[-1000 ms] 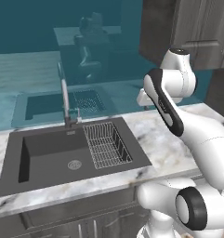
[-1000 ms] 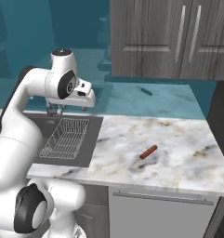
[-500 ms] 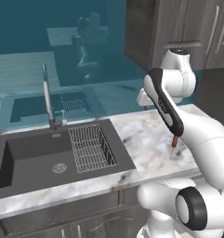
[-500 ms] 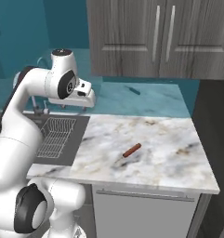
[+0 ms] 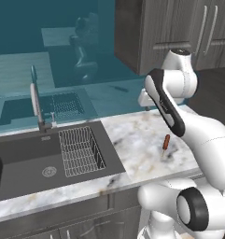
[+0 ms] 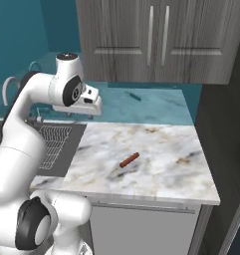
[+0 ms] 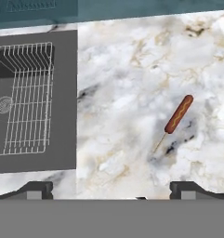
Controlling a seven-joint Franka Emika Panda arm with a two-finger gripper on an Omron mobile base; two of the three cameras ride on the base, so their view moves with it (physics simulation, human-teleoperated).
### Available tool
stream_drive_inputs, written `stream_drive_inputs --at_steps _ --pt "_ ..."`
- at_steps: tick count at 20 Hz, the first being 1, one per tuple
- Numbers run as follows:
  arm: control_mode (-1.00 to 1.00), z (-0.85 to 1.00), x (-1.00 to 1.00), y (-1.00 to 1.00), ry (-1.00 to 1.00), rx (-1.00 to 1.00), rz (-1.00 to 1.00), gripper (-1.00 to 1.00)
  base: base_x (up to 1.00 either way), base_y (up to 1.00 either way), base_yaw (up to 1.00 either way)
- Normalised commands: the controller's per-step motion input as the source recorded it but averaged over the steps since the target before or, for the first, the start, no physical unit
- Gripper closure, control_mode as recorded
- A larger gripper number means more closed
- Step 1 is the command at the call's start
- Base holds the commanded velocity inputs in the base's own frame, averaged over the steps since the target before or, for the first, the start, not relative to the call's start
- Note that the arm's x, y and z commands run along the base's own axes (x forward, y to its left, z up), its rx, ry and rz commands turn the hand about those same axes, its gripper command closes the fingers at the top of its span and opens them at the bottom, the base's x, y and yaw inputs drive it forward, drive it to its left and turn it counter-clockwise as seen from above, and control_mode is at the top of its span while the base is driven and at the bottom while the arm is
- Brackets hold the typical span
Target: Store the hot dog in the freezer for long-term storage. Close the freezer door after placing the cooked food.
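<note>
Two dark fingertips [image 7: 36,188] stood wide apart at the foot of the hand view, claw [image 7: 111,191] released, grasping nothing; hung above the marble counter [image 7: 132,60], well clear of its surface; seen from the right base view as a white hand [image 6: 86,102] held over the counter's back-left part, beside the sink. Lay on the bare marble between the fingertips' lines and nearer the right one: the hot dog [image 7: 179,114], slender, reddish-brown, with a yellow squiggle along it and a thin stick trailing from its lower end; sat alone mid-counter [image 6: 129,160], apart from the claw; showed also just past the arm's forearm [image 5: 165,141]. Sat further out, sunk in the counter: a dark sink [image 5: 20,158] with a wire rack [image 5: 79,149] resting in its right part; held nothing that could be made out. Rose behind the basin: a grey faucet [image 5: 37,105]. Hung above the backsplash: dark wood-grain cabinets [image 6: 151,40], doors closed.
</note>
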Motion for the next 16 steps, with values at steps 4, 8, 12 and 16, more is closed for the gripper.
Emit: stream_drive_inputs --at_steps 4,8,12,16 --pt "-1.00 -0.14 0.00 -0.18 0.03 0.02 -0.09 -1.00 0.00 0.00 0.00" --pt "-1.00 -0.12 0.00 -0.11 0.04 0.01 -0.11 -1.00 0.00 0.00 0.00" --pt "-1.00 -0.20 -0.01 -0.19 0.08 0.03 -0.15 -1.00 0.00 0.00 0.00" --pt "-1.00 -0.59 0.10 -0.35 0.19 0.00 -0.16 -1.00 0.00 0.00 0.00"
